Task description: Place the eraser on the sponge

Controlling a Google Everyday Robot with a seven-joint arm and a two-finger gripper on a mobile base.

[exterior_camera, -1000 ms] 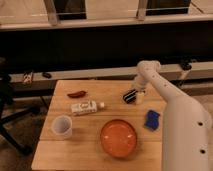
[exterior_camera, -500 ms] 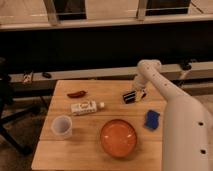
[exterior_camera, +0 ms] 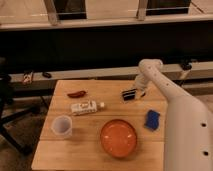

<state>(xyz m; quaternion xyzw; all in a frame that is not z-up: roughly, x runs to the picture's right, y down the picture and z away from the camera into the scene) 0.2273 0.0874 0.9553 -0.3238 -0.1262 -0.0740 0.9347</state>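
Gripper [exterior_camera: 139, 93] low over the desk [exterior_camera: 90, 150], right of centre in the frame, set against the right end of the eraser [exterior_camera: 129, 94]; closed on the bar or only touching it, cannot tell. Eraser lying slantwise just left of the gripper, on the upper right part of the desk top. Checked against the two views from the last second: eraser turned, its slant now nearer level, gripper moved slightly. Sponge [exterior_camera: 152, 119] below and to the right, near the desk's right edge, close beside the white arm [exterior_camera: 172, 102]; nothing on top of it, bare wood between it and the eraser. Unmoved: orange bowl [exterior_camera: 119, 138] lower centre, white tube [exterior_camera: 86, 107] centre left, clear cup [exterior_camera: 62, 126] lower left, red pepper-like thing [exterior_camera: 77, 93] upper left. Reading for the task: eraser not on the sponge; the turning of the bar would fit a grasp being settled, but not provable from here.
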